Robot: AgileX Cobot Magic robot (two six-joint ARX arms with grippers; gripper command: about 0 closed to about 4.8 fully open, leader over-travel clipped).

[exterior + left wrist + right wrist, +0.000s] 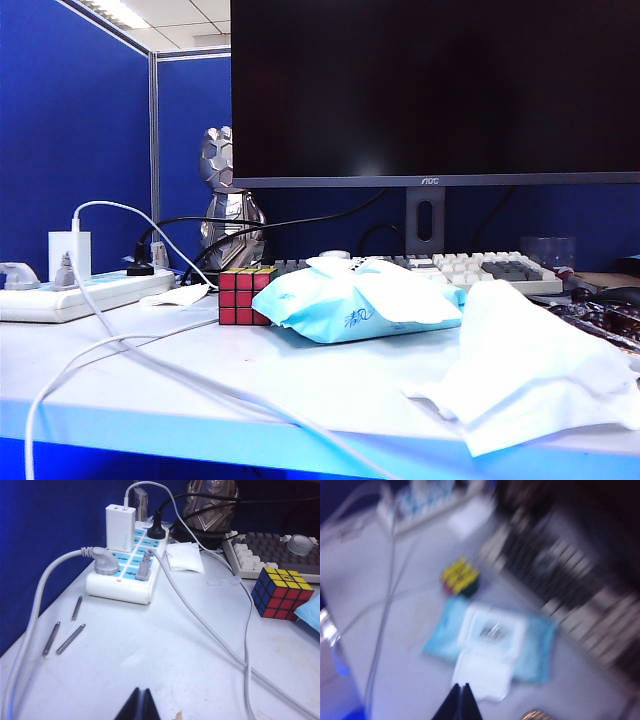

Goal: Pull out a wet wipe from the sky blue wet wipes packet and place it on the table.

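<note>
Wet wipe (525,365) lies crumpled on the table (250,385) near its front right edge. Sky blue wet wipes packet (360,300) sits mid-table beside a Rubik's cube (243,294), flap open. Behind: keyboard (480,268), monitor (435,90), blue partition (70,120). Left gripper (141,705) and right gripper (460,702) both pinched together, empty, the right above the packet.

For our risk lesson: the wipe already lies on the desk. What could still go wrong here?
1. The wipe lies crumpled at the table's front edge; it could slide off.
2. The packet's flap stands open, so the remaining wipes may dry out.
3. The right pincer, shut and empty above the packet, is blurred; it might clip the cube. The left pincer is shut near loose cables.
</note>
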